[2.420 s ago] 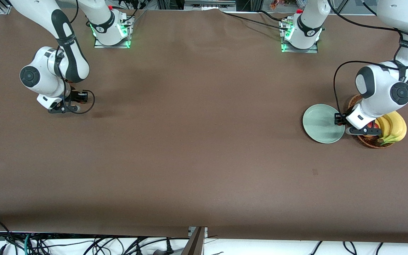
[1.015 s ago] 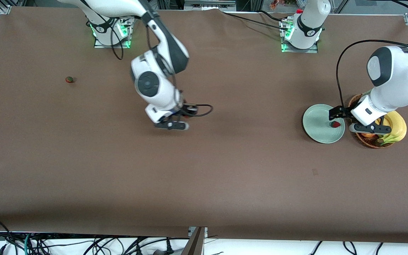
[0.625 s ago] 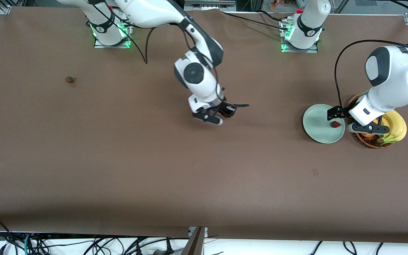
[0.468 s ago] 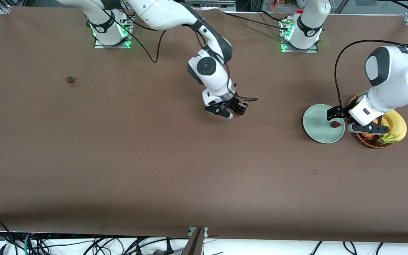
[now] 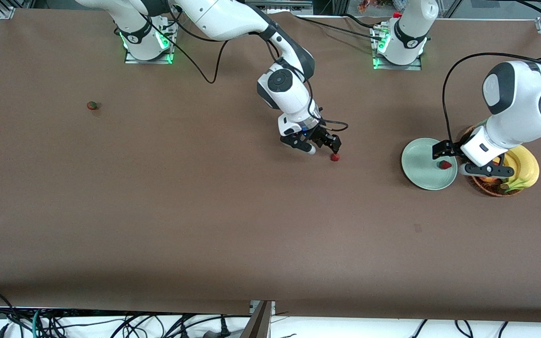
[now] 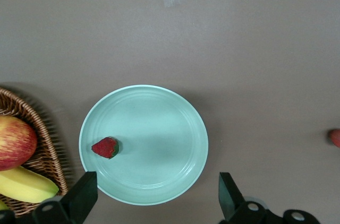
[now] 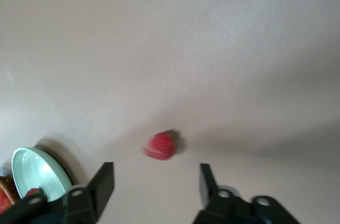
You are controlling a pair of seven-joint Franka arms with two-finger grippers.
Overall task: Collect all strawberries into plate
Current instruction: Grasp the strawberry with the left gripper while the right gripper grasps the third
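The pale mint-green plate lies beside the basket at the left arm's end, with one strawberry on it. My left gripper hangs open over the plate's basket-side rim; its wrist view shows the plate and that strawberry between its spread fingers. My right gripper is open over the table's middle. A second strawberry is free of it, just under its fingertips, blurred. A third strawberry lies at the right arm's end.
A brown wicker basket holds yellow bananas and a red-yellow apple. Cables hang along the table edge nearest the front camera.
My right arm swung from its own end toward the plate with a strawberry, then opened; the berry has dropped out. The left arm has risen and opened.
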